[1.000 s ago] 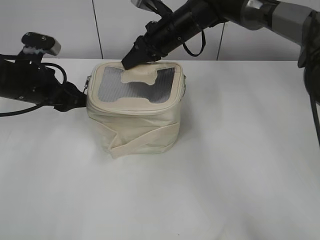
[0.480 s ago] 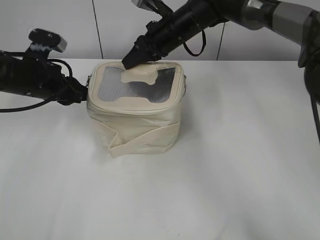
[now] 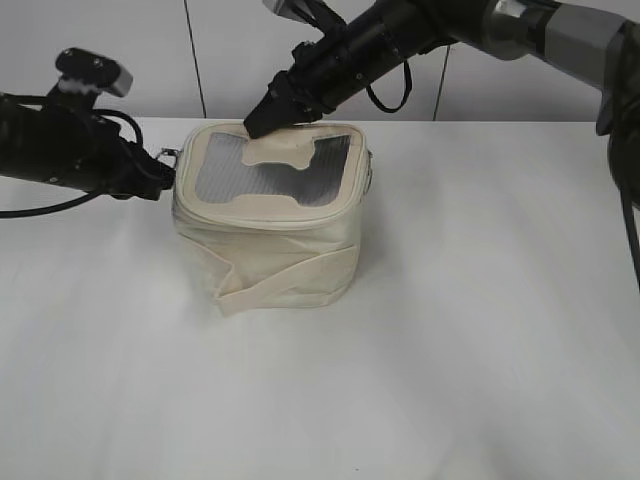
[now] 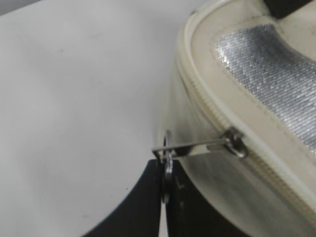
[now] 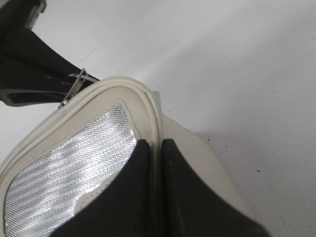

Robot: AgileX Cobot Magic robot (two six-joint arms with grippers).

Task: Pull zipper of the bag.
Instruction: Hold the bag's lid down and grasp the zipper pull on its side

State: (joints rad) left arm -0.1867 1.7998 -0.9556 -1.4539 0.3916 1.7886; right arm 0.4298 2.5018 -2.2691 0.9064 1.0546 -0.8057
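Observation:
The cream-white bag [image 3: 275, 225] stands on the white table, its grey shiny window top [image 3: 262, 170] facing up. Its zipper track [image 4: 224, 126] runs round the top rim. A silver slider [image 4: 236, 143] sits on it, and its ring pull [image 4: 168, 165] is stretched out to the left. My left gripper [image 4: 166, 165] is shut on that ring at the bag's left top corner [image 3: 170, 160]. My right gripper [image 5: 157, 148] is shut on the bag's far top rim [image 3: 262, 122], one finger on each side of it. The left arm and the ring also show in the right wrist view [image 5: 74, 86].
The bag's wide cream strap [image 3: 290, 280] wraps its front and sticks out at the lower left. White table [image 3: 480, 330] lies all around, with a white panelled wall behind. The right arm [image 3: 450, 25] reaches in from the upper right.
My left gripper has moved right and up to the bag's left top corner and closed on the ring pull. The right gripper has stayed on the far rim.

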